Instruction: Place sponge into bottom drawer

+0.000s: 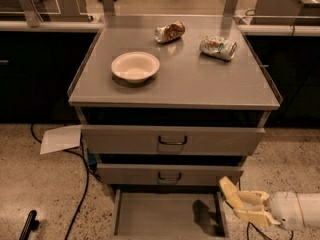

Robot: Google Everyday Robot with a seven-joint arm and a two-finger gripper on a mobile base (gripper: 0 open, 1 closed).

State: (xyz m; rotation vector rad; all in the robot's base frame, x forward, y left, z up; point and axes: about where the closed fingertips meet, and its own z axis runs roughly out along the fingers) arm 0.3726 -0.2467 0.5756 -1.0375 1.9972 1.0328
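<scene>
Bottom drawer (160,215) pulled out; sponge (228,188) held at its right side.
Bowl (135,66) stands left on the counter (190,86), with two crushed cans (218,47) towards the rear right. At lower right, the gripper (239,208) is clamped on the sponge, just beside the bottom drawer's right wall.

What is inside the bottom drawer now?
The bottom drawer shows only bare grey floor and a dark shadow; no sponge visible. Its front is cut off by the frame. The gripper hangs beside its right wall.
</scene>
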